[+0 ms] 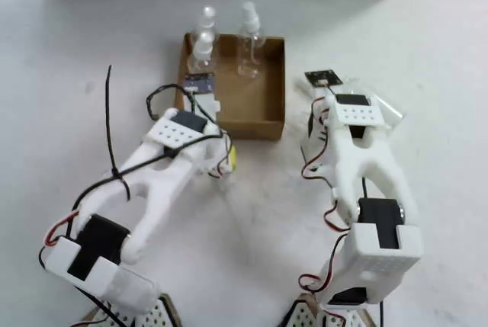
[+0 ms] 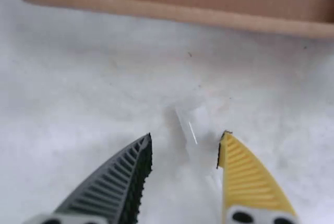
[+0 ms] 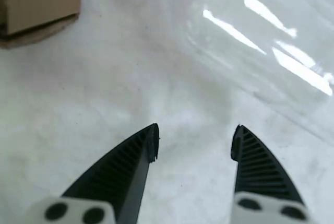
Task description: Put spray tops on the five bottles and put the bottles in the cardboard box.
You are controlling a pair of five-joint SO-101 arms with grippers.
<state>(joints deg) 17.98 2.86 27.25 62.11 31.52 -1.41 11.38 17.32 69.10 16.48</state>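
The cardboard box (image 1: 263,117) sits at the table's middle back. Three clear bottles with spray tops stand in its far part: two at the left (image 1: 203,51) (image 1: 207,20) and one in the middle (image 1: 249,40). My left gripper (image 2: 187,135) is open just in front of the box's front wall (image 2: 172,12), low over the table. A small clear plastic piece (image 2: 190,126) lies between its black and yellow fingers (image 2: 242,166). My right gripper (image 3: 195,128) is open to the right of the box, holding nothing, over bare table.
A clear plastic bottle (image 3: 261,36) lies on its side on the table just beyond the right gripper, also visible beside the right arm (image 1: 385,110). A corner of the box (image 3: 36,2) is off to its side. The white table (image 1: 267,213) stretches between both arms.
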